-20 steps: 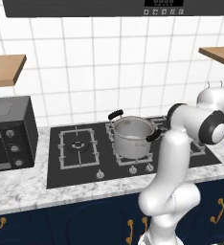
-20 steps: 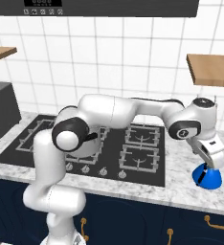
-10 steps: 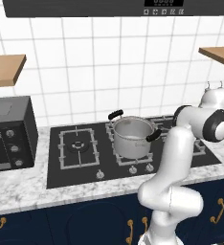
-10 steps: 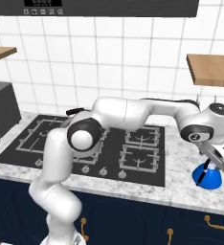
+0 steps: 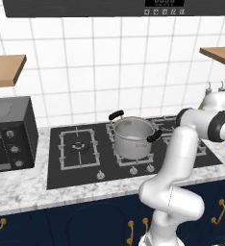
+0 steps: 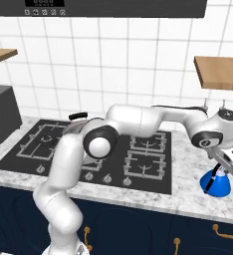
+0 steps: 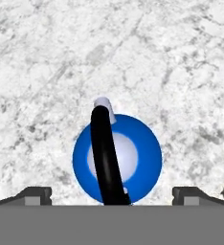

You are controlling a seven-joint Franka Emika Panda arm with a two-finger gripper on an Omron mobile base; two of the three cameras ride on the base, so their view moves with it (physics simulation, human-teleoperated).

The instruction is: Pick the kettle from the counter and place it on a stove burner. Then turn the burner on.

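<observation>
The small blue kettle [image 6: 215, 184] stands on the marbled counter [image 6: 188, 199], right of the black cooktop. Its black arched handle [image 7: 106, 153] runs across the pale lid, and the blue body [image 7: 145, 158] shows on either side. My gripper [image 6: 219, 172] hangs directly over the kettle, just above the handle. In the hand view the gripper [image 7: 113, 194] is open, one fingertip [image 7: 35, 194] standing on each side of the kettle, wide apart. The free stove burner [image 6: 145, 167] with its grey grate lies left of the kettle.
A big two-handled steel pot [image 5: 132, 137] sits on a middle burner. Silver knobs [image 6: 88, 176] line the cooktop's front edge. A dark microwave [image 5: 8, 132] stands at the far left, and a wooden shelf [image 6: 220, 72] hangs above the kettle.
The hand has shifted only slightly over the kettle, with the elbow moving right. The kettle and pot have not moved.
</observation>
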